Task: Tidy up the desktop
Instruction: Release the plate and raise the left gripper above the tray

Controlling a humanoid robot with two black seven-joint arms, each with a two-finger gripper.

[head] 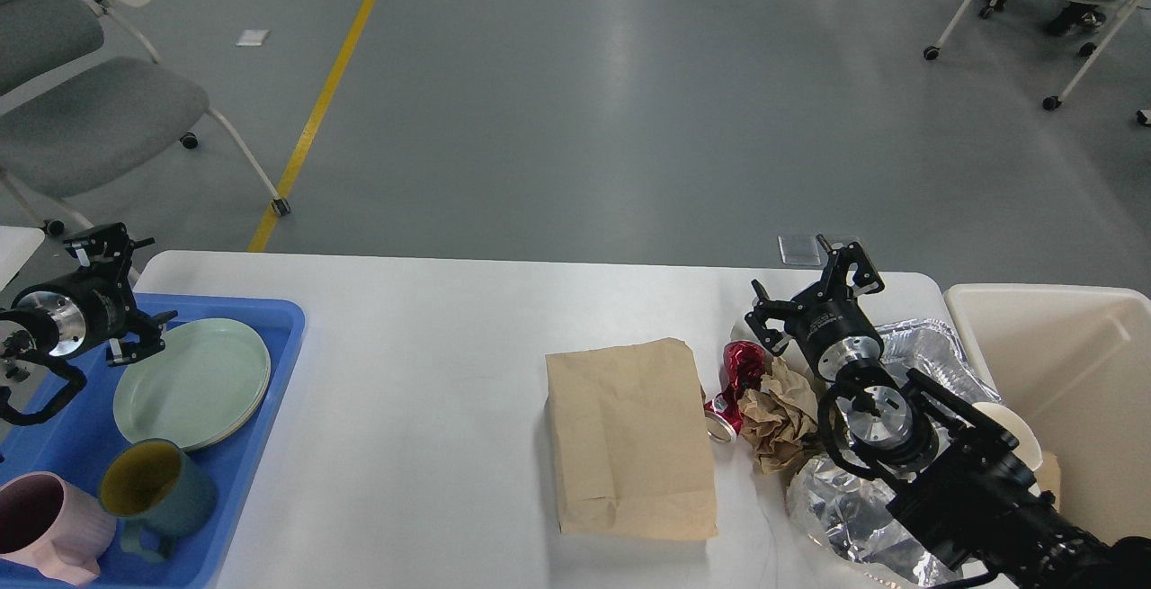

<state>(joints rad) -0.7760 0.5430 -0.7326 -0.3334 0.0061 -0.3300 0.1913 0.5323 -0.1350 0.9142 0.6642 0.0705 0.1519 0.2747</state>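
White desktop spread across the lower half of the view, rounded far corners visible, a thin dark scratch near the front edge by the foil.

Left gripper at the far left corner of the desktop, above the back rim of the blue tray, pointing away and to the right; two fingers spread apart, one high, one low near the plates, nothing between them. Desktop surface just right of and below this gripper.

Right gripper over the far right part of the desktop, raised above a pile of rubbish; fingers wide apart, empty. Desktop beneath it and stretching off to its left.

In the tray: stacked pale green plates, a dark teal mug with yellow inside, a pink mug at the near corner.

Middle of the desktop: flat brown paper bag. Just right of it, touching or nearly so, a crushed red can, then a crumpled ball of brown paper. Crinkled foil under and around the right arm. Cream bin beyond the right edge of the desktop.
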